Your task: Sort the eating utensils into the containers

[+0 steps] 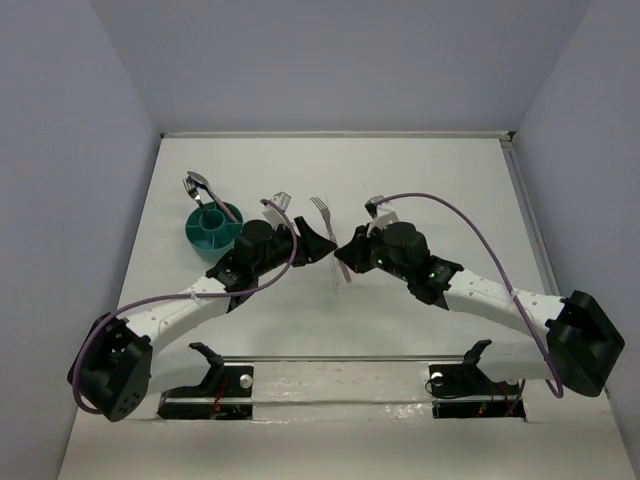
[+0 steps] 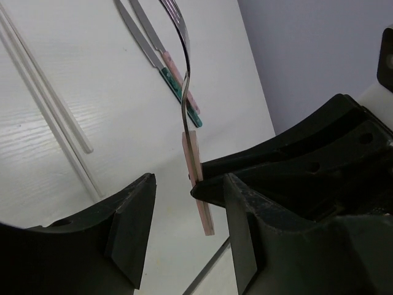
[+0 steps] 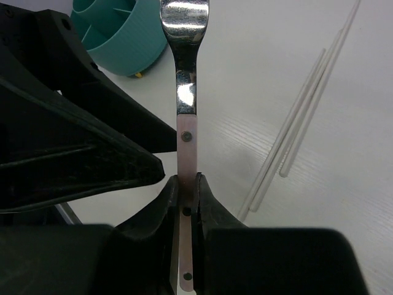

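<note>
Overhead, the fork (image 1: 321, 210) stands between the two arms near the middle of the worktop (image 1: 440, 180), tines pointing away from the bases. The right end effector (image 1: 348, 250) and the left end effector (image 1: 320, 240) meet at its handle, and the teal cup (image 1: 197, 238) sits to the left, near the left arm, with some cutlery already in it. In the left wrist view, the left end effector is spread, one finger on each side of the pink handle and neither touching it, while the tip of the right one pinches the handle from the side. Two knives (image 2: 175, 83) with pink and green handles and some clear sticks (image 2: 46, 104) lie on the worktop beyond. In the right wrist view, the right end effector is pressed together on the pink handle partway along its length, with a stretch of bare handle between the pinch and the steel neck. This looks like a hand-over towards the cup's side. To do it well, the left fingers should close squarely on the flat faces of the handle, on the bare stretch clear of the right tip. The left grip should be firm before the right opens, or the slim handle may swing or slip. The fork could then go into a free compartment handle first.
</note>
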